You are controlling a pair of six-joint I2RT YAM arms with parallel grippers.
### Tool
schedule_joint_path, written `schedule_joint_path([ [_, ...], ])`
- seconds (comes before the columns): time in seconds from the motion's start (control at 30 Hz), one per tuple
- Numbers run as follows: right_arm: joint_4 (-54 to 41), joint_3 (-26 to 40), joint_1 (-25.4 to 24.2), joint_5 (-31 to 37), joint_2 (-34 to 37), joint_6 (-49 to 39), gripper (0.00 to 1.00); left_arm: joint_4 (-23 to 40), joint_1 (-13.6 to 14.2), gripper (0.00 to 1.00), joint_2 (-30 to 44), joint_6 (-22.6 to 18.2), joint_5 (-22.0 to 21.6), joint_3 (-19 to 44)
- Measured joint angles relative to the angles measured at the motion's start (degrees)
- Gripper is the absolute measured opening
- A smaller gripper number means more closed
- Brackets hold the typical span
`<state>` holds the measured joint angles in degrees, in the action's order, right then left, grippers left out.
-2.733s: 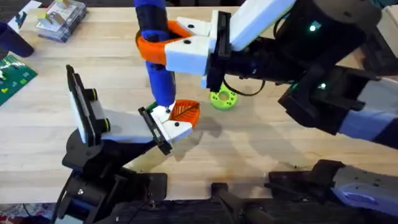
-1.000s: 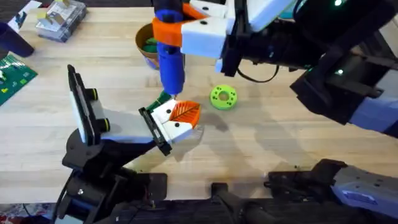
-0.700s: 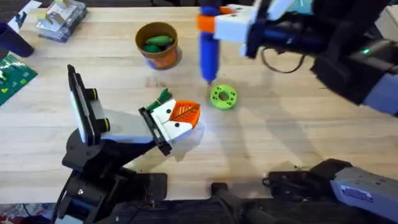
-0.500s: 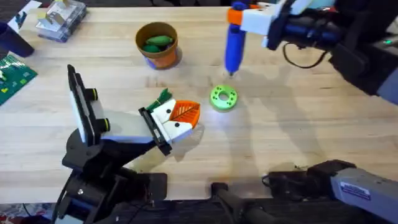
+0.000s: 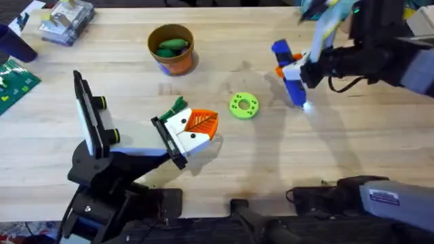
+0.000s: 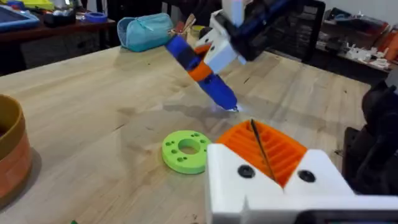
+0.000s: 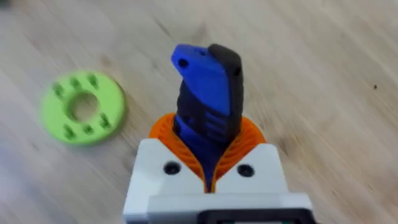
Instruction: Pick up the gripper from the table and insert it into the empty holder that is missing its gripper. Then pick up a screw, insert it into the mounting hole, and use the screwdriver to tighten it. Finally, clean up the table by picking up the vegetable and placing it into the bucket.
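One of each from overhead: one bucket (image 5: pixel 171 49) toward the far side with two green vegetables (image 5: pixel 169 46) inside, one green disc (image 5: pixel 243 106) mid-table, one screwdriver (image 5: pixel 289 73), one holder (image 5: pixel 139 141) on its black stand (image 5: pixel 91 129) at the left. Seated at the holder's black plate: the gripper (image 5: pixel 193 126), white block toward the plate, orange wedge toward the disc. Reaching in from the right edge: the right gripper (image 5: pixel 303 68), clamped on the screwdriver's middle, driver tilted, tip low over the wood just right of the disc and apart from it. Blurred and cut off at the top edge: the right arm's upper part.

Seen from the left wrist: one disc flat on the table, one screwdriver slanting down behind it, tip close to the wood, whether touching cannot be told. Cut off at one edge: the bucket's orange wall. Left gripper (image 6: pixel 261 155): shut.

Seen from the right wrist: two orange pads (image 7: pixel 163 134) pressed against the blue driver body, two dark dots on the white block below, one disc off to the side. Hidden behind the body: the driver's tip.
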<state>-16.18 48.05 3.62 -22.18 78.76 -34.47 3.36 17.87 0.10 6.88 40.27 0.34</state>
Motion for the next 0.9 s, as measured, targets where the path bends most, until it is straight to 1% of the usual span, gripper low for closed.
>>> schedule_joint_path([
  [0.1, -0.2, 0.0, 0.0, 4.4, 3.1, -6.9, 0.026, 0.0, 0.0, 0.013, 0.0, 0.0, 0.0, 0.0],
  [0.2, -0.1, 0.1, 0.0, 7.2, 5.7, -13.2, 0.026, 0.0, 0.0, 0.013, 0.0, 0.0, 0.0, 0.0],
  [0.23, 0.0, 0.3, 0.0, 7.9, 6.7, -15.2, 0.031, 0.0, 0.0, 0.013, 0.0, 0.0, 0.0, 0.0],
  [0.27, 0.1, 0.4, 0.1, 8.4, 7.7, -16.7, 0.065, 0.0, 0.0, 0.013, 0.0, 0.0, 0.0, 0.0],
  [0.3, 0.1, 0.4, 0.3, 8.9, 8.6, -17.9, 0.13, 0.0, 0.0, 0.013, 0.0, 0.0, 0.0, 0.0],
  [0.33, 0.0, 0.5, 0.5, 9.3, 9.5, -18.8, 0.232, 0.0, 0.0, 0.013, 0.0, 0.0, 0.0, 0.0],
  [0.37, -0.2, 0.5, 0.9, 9.6, 10.4, -19.8, 0.385, 0.0, 0.0, 0.013, 0.0, 0.0, 0.0, 0.0],
  [0.4, -0.4, 0.5, 1.4, 9.8, 11.2, -20.4, 0.518, 0.0, 0.0, 0.013, 0.0, 0.0, 0.0, 0.0],
  [0.43, -0.9, 0.5, 2.1, 10.0, 11.7, -21.0, 0.686, 0.0, 0.0, 0.013, 0.0, 0.0, 0.0, 0.0],
  [0.47, -1.2, 0.5, 2.7, 10.0, 11.9, -21.4, 0.826, 0.0, 0.0, 0.013, 0.0, 0.0, 0.0, 0.0],
  [0.5, -1.3, 0.6, 3.3, 10.1, 11.9, -21.6, 0.943, 0.0, 0.0, 0.013, 0.0, 0.0, 0.0, 0.0],
  [0.53, -1.5, 0.8, 3.8, 10.2, 11.8, -21.5, 0.981, 0.0, 0.0, 0.013, 0.0, 0.0, 0.0, 0.0],
  [0.6, -2.2, 0.9, 4.5, 10.2, 11.7, -19.8, 0.994, 0.0, 0.0, 0.013, 0.0, 0.0, 0.0, 0.0],
  [0.73, -4.0, 1.0, 4.9, 10.4, 10.0, -10.7, 0.995, 0.0, 0.0, 0.013, 0.0, 0.0, 0.0, 0.0],
  [0.9, -7.0, 1.1, 4.9, 10.4, 3.4, 0.9, 0.996, 0.0, 0.0, 0.013, 0.0, 0.0, 0.0, 0.0],
])
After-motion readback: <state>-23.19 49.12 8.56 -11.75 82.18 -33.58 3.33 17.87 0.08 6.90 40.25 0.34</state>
